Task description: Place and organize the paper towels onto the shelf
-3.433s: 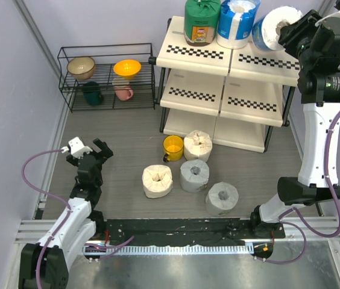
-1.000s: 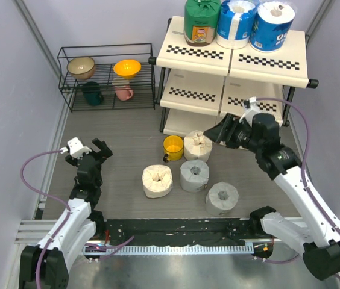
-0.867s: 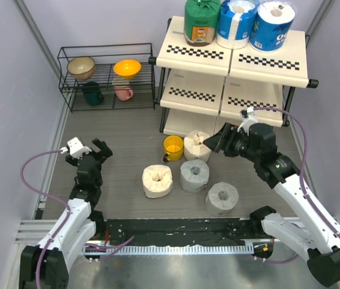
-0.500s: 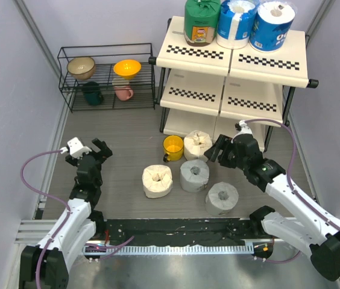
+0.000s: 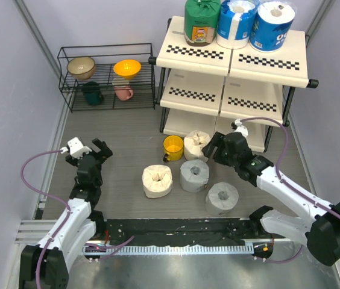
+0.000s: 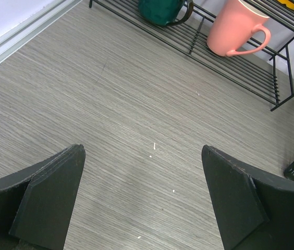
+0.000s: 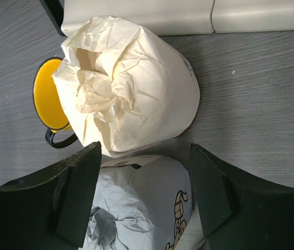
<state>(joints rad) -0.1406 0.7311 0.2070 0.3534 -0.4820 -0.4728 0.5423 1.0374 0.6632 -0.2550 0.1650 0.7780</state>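
Right pincer (image 7: 144,156), jaws wide and empty, hovers over the tabletop (image 5: 128,138) at the foot of the shelf (image 5: 260,63); the cream paper-towel roll (image 7: 131,88) stands upright just ahead, seemingly untouched.

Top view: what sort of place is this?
Probably a lab mock-up: metal mounting rail, plain panel walls, a shelf and wire rack staged with towels and cups.
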